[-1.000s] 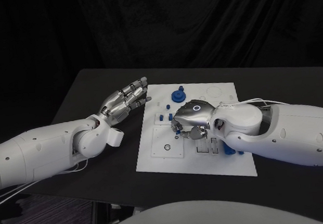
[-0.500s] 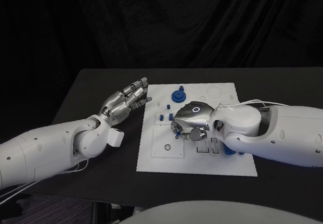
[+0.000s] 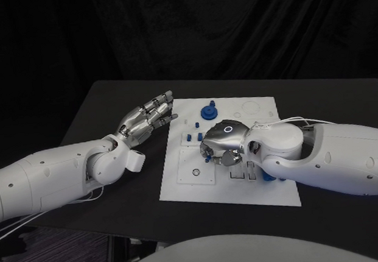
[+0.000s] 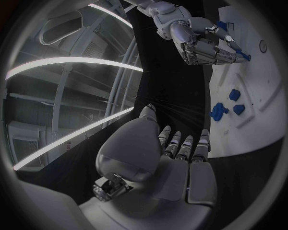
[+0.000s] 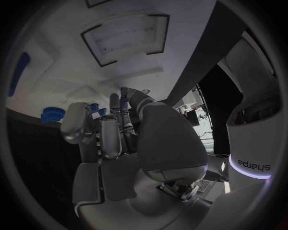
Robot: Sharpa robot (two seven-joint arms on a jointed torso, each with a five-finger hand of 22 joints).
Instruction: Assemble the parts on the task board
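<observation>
The white task board lies in the middle of the black table. My right hand hovers low over the board's middle with its fingers curled down, and pinches a small blue part between thumb and fingertip. That part is held above the board near a raised white strip. My left hand is held flat, fingers straight and apart, just off the board's left edge, holding nothing. The left wrist view shows that left hand beside the board, with my right hand farther along.
A blue round knob and a thin blue peg stand at the board's far side. Another blue piece lies by my right forearm. A rectangular recess and a round hole lie near the right hand.
My right hand has crept slightly toward the board's near left with its fingers still curled. The left hand has not moved.
</observation>
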